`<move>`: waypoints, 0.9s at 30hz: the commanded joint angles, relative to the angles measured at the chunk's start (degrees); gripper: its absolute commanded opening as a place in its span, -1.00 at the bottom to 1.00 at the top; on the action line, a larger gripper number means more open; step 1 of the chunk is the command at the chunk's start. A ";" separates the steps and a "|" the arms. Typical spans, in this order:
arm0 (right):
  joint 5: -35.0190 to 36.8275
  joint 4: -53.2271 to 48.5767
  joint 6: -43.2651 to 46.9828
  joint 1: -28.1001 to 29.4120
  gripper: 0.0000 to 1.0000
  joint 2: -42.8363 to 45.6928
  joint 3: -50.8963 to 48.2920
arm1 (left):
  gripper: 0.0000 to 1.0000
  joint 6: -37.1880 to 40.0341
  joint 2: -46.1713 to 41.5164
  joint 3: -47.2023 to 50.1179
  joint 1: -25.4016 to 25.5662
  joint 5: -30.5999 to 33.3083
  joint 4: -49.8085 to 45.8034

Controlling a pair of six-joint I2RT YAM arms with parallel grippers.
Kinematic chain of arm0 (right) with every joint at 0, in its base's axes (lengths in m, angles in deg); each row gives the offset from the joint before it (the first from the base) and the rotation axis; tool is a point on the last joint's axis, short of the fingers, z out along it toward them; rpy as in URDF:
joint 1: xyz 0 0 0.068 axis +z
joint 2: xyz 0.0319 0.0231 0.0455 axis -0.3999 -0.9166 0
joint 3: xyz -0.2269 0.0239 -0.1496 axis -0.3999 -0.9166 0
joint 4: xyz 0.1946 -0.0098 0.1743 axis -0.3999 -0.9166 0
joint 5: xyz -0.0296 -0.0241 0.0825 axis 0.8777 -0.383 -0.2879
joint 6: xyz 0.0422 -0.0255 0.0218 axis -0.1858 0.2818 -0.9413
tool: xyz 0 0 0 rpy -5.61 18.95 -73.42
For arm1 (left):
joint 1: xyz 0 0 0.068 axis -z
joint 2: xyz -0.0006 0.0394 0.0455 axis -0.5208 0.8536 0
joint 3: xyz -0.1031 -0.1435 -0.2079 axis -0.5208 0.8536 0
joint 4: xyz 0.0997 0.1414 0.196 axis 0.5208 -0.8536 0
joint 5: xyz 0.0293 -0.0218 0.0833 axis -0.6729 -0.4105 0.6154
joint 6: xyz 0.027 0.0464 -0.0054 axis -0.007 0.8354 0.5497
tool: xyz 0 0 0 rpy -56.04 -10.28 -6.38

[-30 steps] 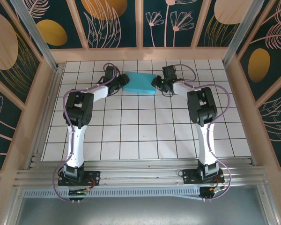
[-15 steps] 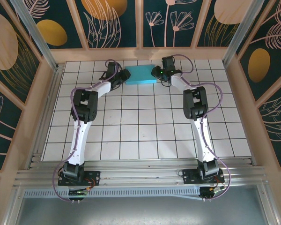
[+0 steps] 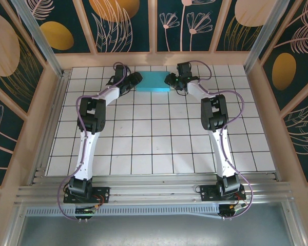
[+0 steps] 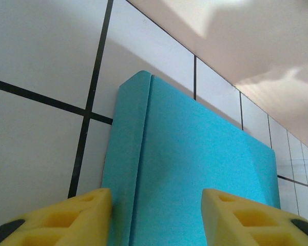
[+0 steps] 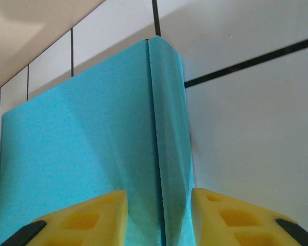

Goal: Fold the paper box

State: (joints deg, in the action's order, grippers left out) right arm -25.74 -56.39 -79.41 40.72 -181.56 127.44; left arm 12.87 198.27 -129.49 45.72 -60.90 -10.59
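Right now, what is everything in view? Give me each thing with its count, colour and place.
paper box: one, teal-blue, lying flat at the far middle of the table, between the two grippers
table: one, white tiles with black lines, filling the enclosure floor
walls: dark panels with leaf and oval patterns in pale wood frames, on three sides
rail: one, silver metal, along the near edge
left arm and right arm: white and black, with purple cables, reaching to the far side
left gripper: yellow fingers apart, at the box's left end
right gripper: yellow fingers apart, at the box's right end
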 commanded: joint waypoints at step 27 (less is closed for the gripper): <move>21.27 15.71 20.31 -5.42 0.97 65.12 -64.96 | 0.98 30.06 -79.07 79.44 -0.77 25.38 29.00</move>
State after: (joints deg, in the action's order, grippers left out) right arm -11.05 -45.17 -60.67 36.94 -117.73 68.12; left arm 35.99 122.08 -54.17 45.52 -43.35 13.01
